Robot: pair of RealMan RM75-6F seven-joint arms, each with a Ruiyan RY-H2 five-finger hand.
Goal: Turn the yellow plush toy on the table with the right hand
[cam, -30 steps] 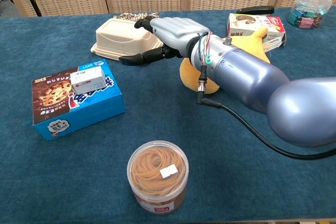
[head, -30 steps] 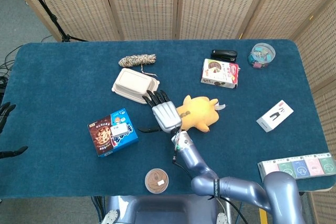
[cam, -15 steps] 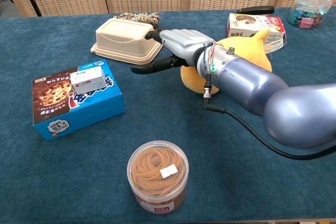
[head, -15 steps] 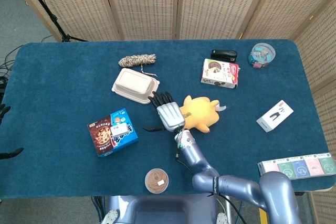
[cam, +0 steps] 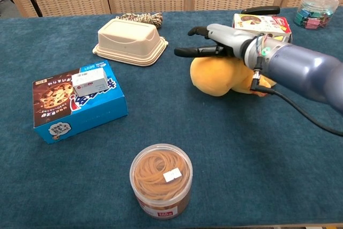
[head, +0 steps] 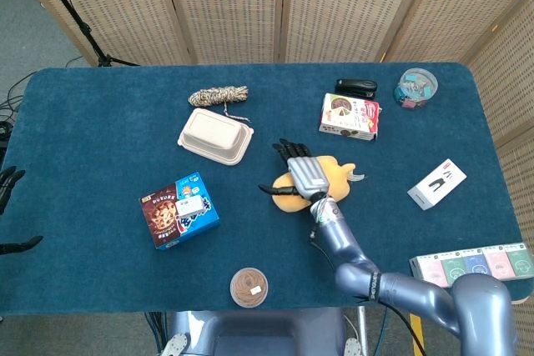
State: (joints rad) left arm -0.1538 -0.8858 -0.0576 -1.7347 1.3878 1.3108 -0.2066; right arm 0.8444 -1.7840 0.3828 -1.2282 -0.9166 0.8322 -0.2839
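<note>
The plush toy (head: 294, 192) (cam: 217, 76) lies near the middle of the table (head: 100, 147), between the beige container (head: 215, 136) and the white box (head: 436, 183). The right hand (head: 309, 173) (cam: 221, 40) sits flat over the toy's top, palm down, fingers (cam: 201, 31) stretched out and apart past its edge, grasping nothing; whether the palm touches the toy cannot be told. Just beyond the toy stands the snack box (head: 350, 116), with a stapler (head: 356, 87) and a clip jar (head: 415, 87) further back. A rope coil (head: 219, 95) lies behind the container. The cookie box (head: 178, 210) and a rubber-band jar (head: 249, 287) sit nearer the robot. The left hand (head: 10, 206) shows at the table's left edge, fingers loose and apart.
</note>
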